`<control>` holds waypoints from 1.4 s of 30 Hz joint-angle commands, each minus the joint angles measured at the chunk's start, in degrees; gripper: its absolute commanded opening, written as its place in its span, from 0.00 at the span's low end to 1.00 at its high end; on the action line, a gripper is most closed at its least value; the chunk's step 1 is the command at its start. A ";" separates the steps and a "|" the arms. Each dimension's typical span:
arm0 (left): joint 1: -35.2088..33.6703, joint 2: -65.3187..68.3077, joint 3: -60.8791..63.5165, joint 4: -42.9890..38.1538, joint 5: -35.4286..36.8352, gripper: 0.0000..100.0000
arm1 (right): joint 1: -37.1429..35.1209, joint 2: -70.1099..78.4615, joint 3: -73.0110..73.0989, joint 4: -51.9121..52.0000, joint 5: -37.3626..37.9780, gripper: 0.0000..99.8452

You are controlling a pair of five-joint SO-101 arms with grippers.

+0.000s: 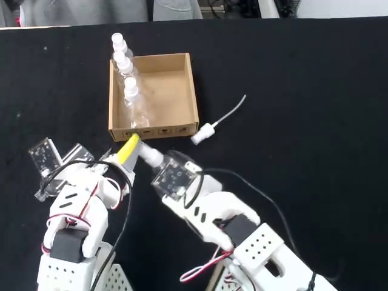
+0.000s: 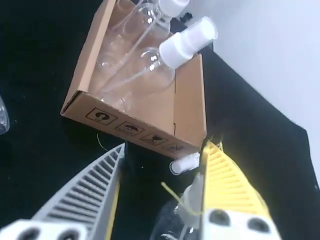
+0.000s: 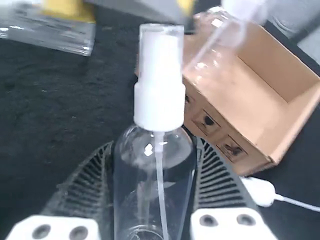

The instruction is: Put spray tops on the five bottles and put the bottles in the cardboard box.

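**Surface** (image 1: 303, 91) – black, carrying everything below.

**Your 2 arms** – the left arm (image 1: 76, 206) and the right arm (image 1: 224, 224) sit side by side at the near edge. Both point toward the box.

**Cardboard box** (image 1: 154, 130) – open-topped, just beyond both grippers, with its printed front wall facing them.

**3 bottles in the box** (image 1: 136, 109) – clear, each with a white spray top. They are lined up along the wall on your left arm's side, tops toward the far end. The farthest top pokes past the far wall.

**Held bottle** (image 3: 152, 175) – clear, clamped at the body between the jaws of your right gripper (image 3: 154, 150). It sits just in front of the box's front wall. Its white spray top (image 3: 160, 85) is on and points at the box.

**Left gripper** (image 2: 165, 150) – jaws spread wide, 1 grey and 1 yellow, gripping nothing. It hangs just short of the box front, and the held bottle's top lies close beside the yellow finger.

**Loose spray top** (image 1: 204, 134) – white, lying on the surface just off the box's near corner on the right arm's side. Its thin dip tube (image 1: 233, 108) trails away from the box.
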 commanded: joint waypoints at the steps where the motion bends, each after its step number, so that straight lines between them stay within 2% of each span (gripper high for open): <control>1: 1.36 -0.18 -1.10 0.53 -2.11 0.22 | 4.13 -1.89 -4.97 -2.11 -0.53 0.09; 14: 4.88 -0.18 -1.54 0.70 -2.29 0.22 | 4.13 -1.89 -4.70 -2.11 -0.53 0.09; 27: 13.14 -0.18 -1.45 0.79 -2.73 0.22 | 4.13 -1.89 -4.53 -2.02 -0.53 0.09; 32: 12.26 -0.18 -1.89 0.79 -2.81 0.22 | 4.31 -1.89 -4.53 -1.76 -0.53 0.09; 42: 3.82 -0.18 -3.47 0.79 -2.73 0.22 | 7.12 -1.89 -4.70 0.00 -0.53 0.09</control>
